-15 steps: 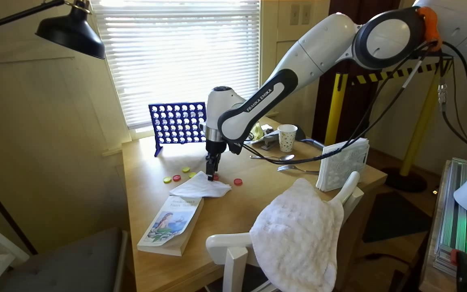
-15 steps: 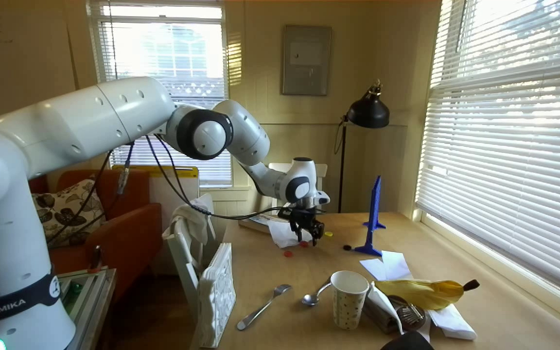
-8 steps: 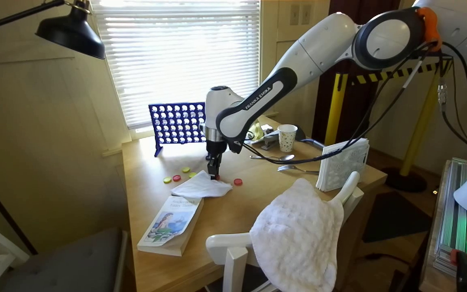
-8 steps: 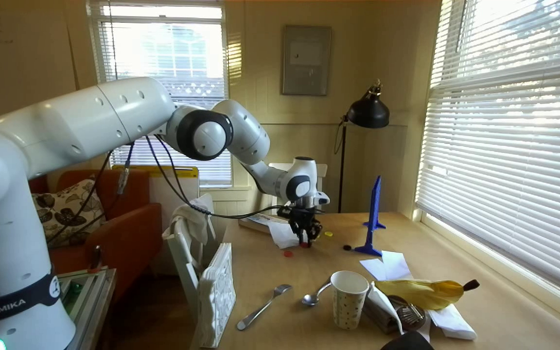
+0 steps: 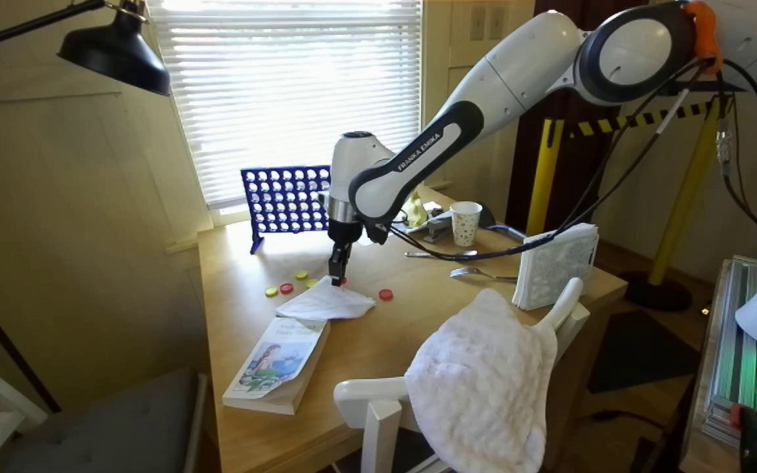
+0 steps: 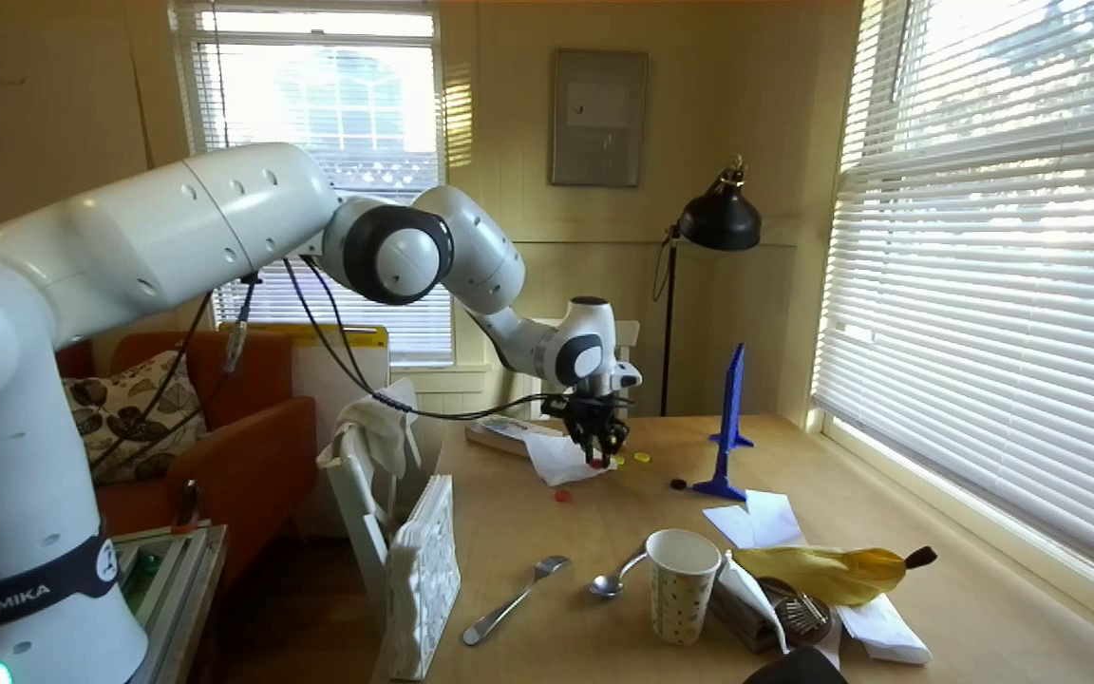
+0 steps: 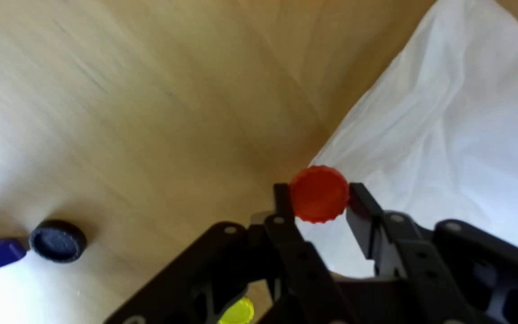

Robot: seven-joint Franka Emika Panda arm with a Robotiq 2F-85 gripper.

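My gripper (image 6: 598, 460) is shut on a red disc (image 7: 319, 194), which sits between the two fingertips with its ridged face toward the wrist camera. In both exterior views the disc appears a little above the table, by the edge of a crumpled white napkin (image 5: 326, 302). Part of the napkin shows below the jaws in the wrist view. A yellow disc (image 7: 237, 311) is partly hidden behind the left finger linkage. Over to the left lies a black disc (image 7: 57, 241), touching the foot of a blue upright rack (image 6: 732, 399) with round holes.
Loose on the table are another red disc (image 5: 386, 295) and several yellow and red ones. A book (image 5: 278, 364) lies by the napkin. Elsewhere stand a paper cup (image 6: 685, 589), a fork (image 6: 518, 598), a spoon (image 6: 607, 585) and a white holder (image 5: 552, 269). A cloth-draped chair (image 5: 483, 381) adjoins the table.
The jaws have narrowed from a wider stance and taken hold of the red disc. Gripper and disc have since risen slightly from the table and shifted toward the napkin.
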